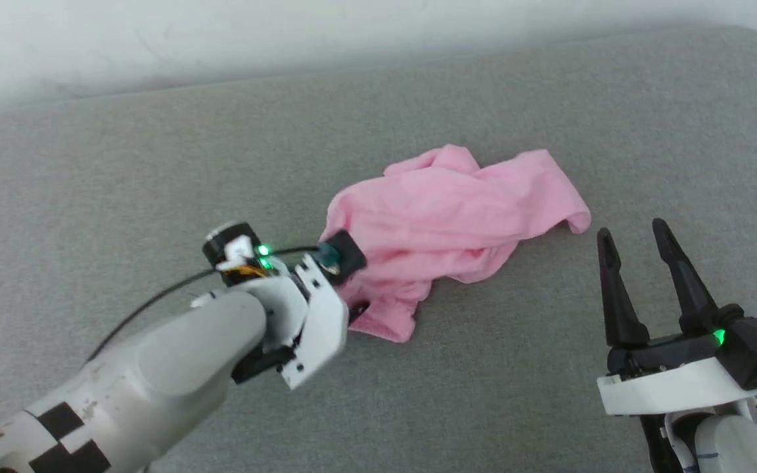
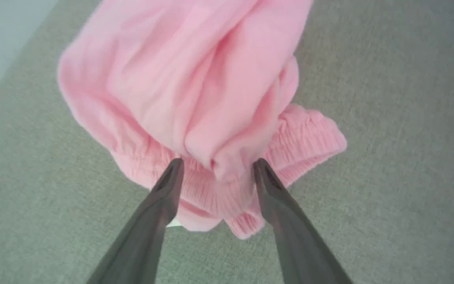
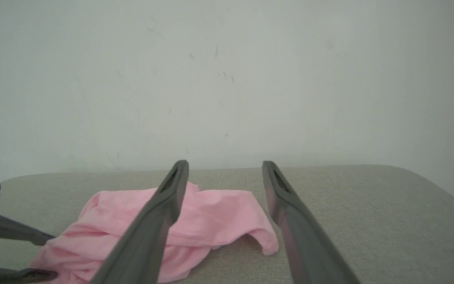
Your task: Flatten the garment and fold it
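Left fingers (image 2: 160,205) parted astride the garment's (image 1: 444,210) waistband (image 2: 211,193); right fingers (image 1: 617,295) wide, idle. Flattening stage, I judge: next, let go of waistband fully.

Wide grey woven-fabric cushioned surface (image 1: 155,164), flat, with a rounded far corner on the right. Directly behind it stands a plain off-white wall (image 3: 227,79), matte, with a few faint dark scuffs and specks. Light soft, even; shadows weak.
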